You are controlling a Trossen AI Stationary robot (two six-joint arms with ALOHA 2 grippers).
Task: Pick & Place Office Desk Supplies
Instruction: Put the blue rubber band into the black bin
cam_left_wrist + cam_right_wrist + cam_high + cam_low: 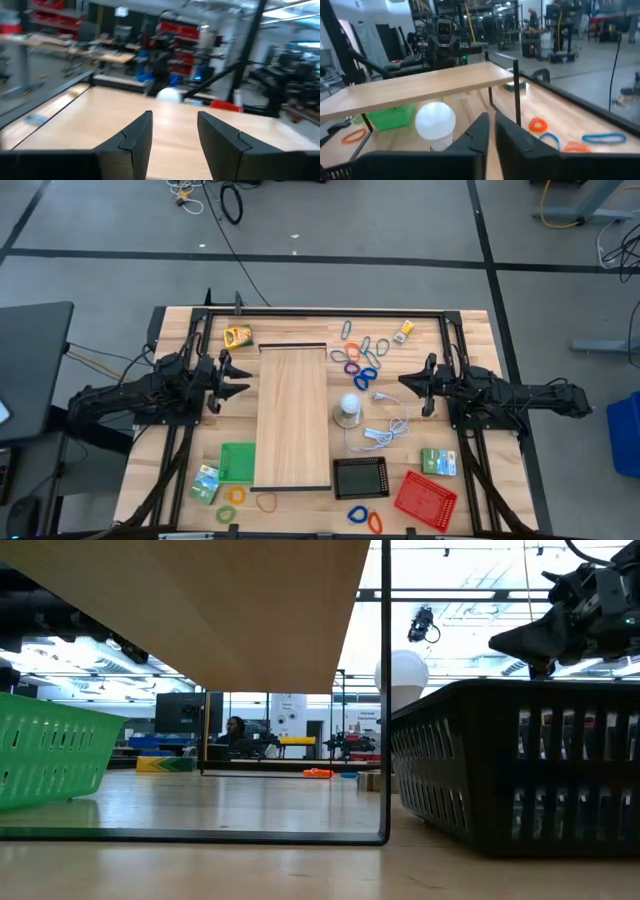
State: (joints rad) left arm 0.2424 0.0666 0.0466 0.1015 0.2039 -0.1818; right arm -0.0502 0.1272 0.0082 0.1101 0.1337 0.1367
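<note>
High view: left pincer [243, 378] wide at board [293, 415] edge; right pincer [404, 381] narrow, empty, beside clips [358, 360].

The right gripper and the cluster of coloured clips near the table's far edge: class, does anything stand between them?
Nothing visible does. In the high view the right gripper faces bare table, with the coloured clips just beyond; the white ball sits off to one side.

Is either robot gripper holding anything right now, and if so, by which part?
Nothing is held. The left gripper stands open and empty beside the raised wooden board; the right gripper is nearly closed with nothing between its fingers.
</note>
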